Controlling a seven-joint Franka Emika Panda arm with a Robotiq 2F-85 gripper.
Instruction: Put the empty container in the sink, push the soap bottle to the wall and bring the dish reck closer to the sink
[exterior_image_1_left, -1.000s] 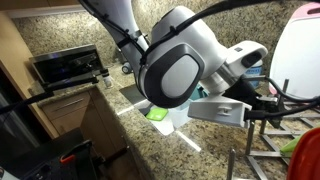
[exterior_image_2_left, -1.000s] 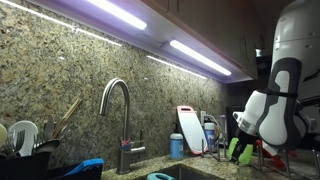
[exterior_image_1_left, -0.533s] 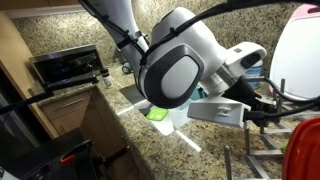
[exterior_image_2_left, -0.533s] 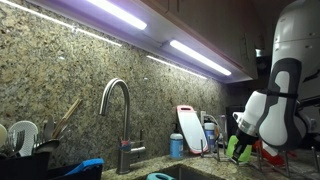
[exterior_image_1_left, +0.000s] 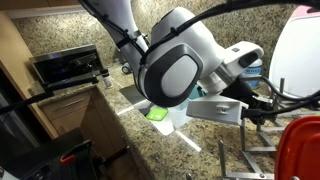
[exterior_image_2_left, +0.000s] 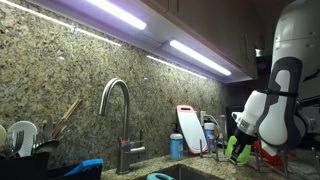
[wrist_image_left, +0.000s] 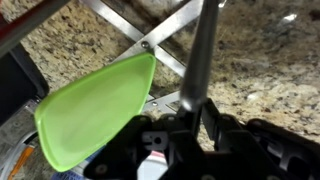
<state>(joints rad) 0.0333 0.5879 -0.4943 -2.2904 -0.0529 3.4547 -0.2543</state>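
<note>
Bright under-cabinet strips (exterior_image_2_left: 130, 14) glare above the dim wall (exterior_image_2_left: 60, 85); the wrist view is soft and blurred.

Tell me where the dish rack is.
In an exterior view, the dish rack stands right of the faucet and soap bottle; the gripper clamps it.

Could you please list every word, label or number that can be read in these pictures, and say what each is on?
No text is readable.
Soap bottle: label too small to read.
Pincer, shut on a dish rack prong: grey mark on its body, too blurred to read.
</note>
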